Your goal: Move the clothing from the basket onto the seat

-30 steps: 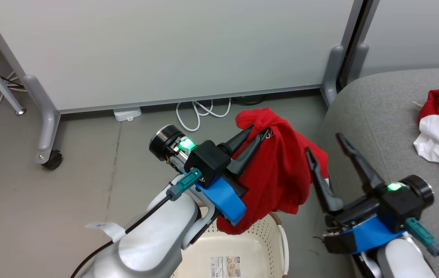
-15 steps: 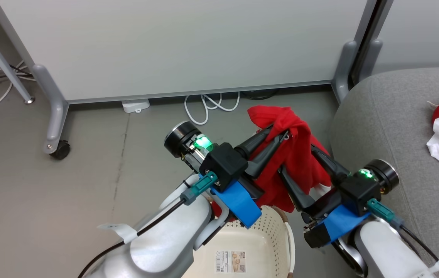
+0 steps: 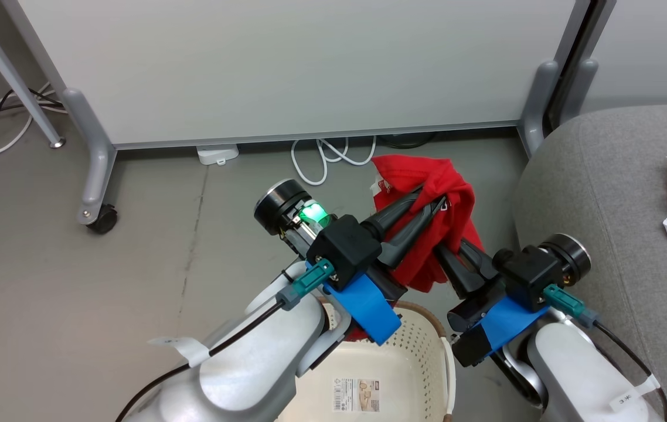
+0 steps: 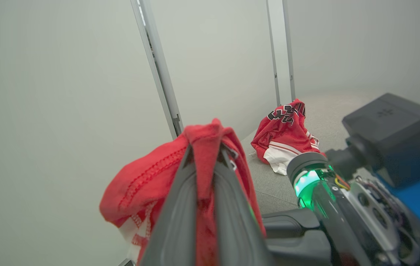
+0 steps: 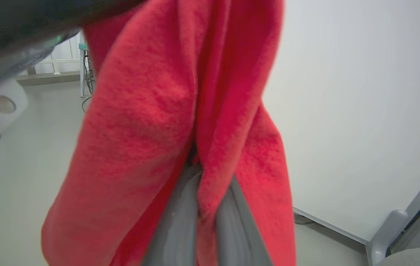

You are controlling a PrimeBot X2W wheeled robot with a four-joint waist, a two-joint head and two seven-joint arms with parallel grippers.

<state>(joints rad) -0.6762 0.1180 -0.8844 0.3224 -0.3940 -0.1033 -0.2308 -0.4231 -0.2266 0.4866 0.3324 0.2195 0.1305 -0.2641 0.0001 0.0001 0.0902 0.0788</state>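
Clamped on the red shirt [image 3: 412, 173] with both left claw [image 3: 434, 198] and right claw [image 3: 449, 249], up over the basket [image 3: 409, 363] at 6 o'clock. Needs carrying toward 3 o'clock onto the seat [image 3: 603, 193], nearer the right claw's side.

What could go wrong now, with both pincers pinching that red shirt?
The left pincer and right pincer are both shut on one red garment. If the arms move unevenly, it might stretch or slip free. It hangs over the floor by the basket, short of the seat, so a slip would likely drop it there.
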